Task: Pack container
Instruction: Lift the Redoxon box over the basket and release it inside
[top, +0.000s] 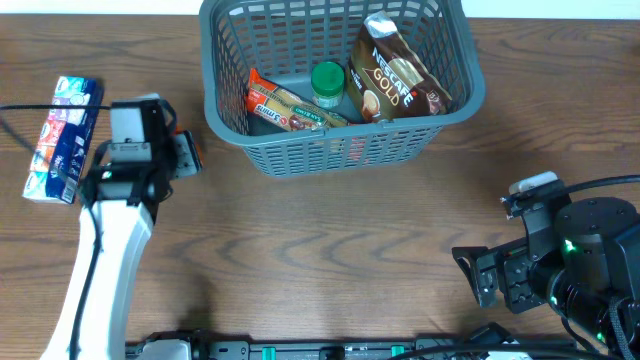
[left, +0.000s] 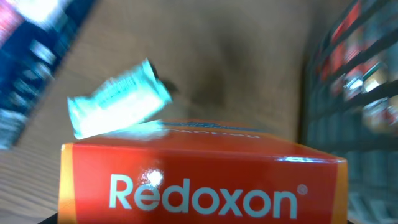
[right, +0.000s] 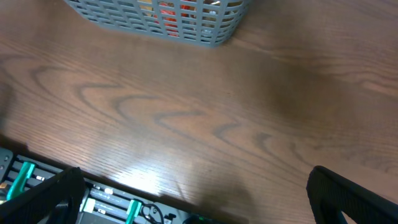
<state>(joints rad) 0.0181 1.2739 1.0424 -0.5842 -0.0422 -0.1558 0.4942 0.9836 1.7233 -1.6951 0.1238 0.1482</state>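
One each: basket (top: 330, 152), pouch (top: 392, 80), jar (top: 327, 82), bar (top: 290, 108), box (left: 199, 180), carton (top: 63, 138).

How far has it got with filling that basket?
Partway. Already in the basket: a snack bar packet, a green-lidded jar and a coffee pouch. In hand: the left gripper holds an orange box, not yet over the basket. Left: that box and the blue packet on the table.

A brown wood-grain table (top: 330, 240) carries everything. Against the middle of its far edge stands a large dark grey plastic basket (top: 330, 150) with slotted sides, its floor flat on the wood. Near the left edge lies a long blue, white and red cardboard box (top: 63, 138), flat and well apart from the basket. Between them a small pale turquoise packet (left: 118, 99), blurred, appears to rest on the wood.
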